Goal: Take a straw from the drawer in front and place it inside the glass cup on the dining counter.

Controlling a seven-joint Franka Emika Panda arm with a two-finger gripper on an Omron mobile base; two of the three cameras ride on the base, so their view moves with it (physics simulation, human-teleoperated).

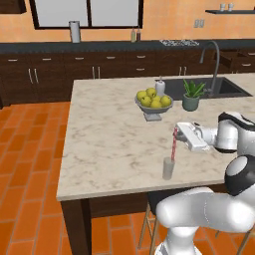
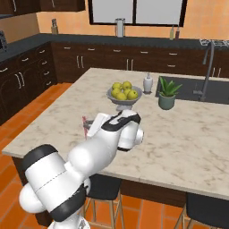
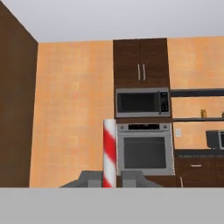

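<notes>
My gripper [image 1: 177,132] is shut on the red and white striped straw [image 1: 174,145] near its top and holds it upright over the dining counter [image 1: 109,134]. The straw's lower end reaches the mouth of the clear glass cup [image 1: 168,169], which stands near the counter's front edge. In the hand view the straw [image 3: 109,153] rises between my two finger tips [image 3: 92,178]. In the right base view my arm covers the cup, and a short piece of straw [image 2: 84,125] shows beside the gripper [image 2: 87,125]. A dark drawer [image 1: 234,59] stands pulled out at the back right.
Behind the cup on the counter are a grey bowl of yellow-green fruit [image 1: 153,102], a small white bottle [image 1: 160,87] and a potted plant [image 1: 191,97]. A sink with a tall faucet [image 1: 215,62] lies at the right. Stools [image 2: 103,188] stand under the front edge.
</notes>
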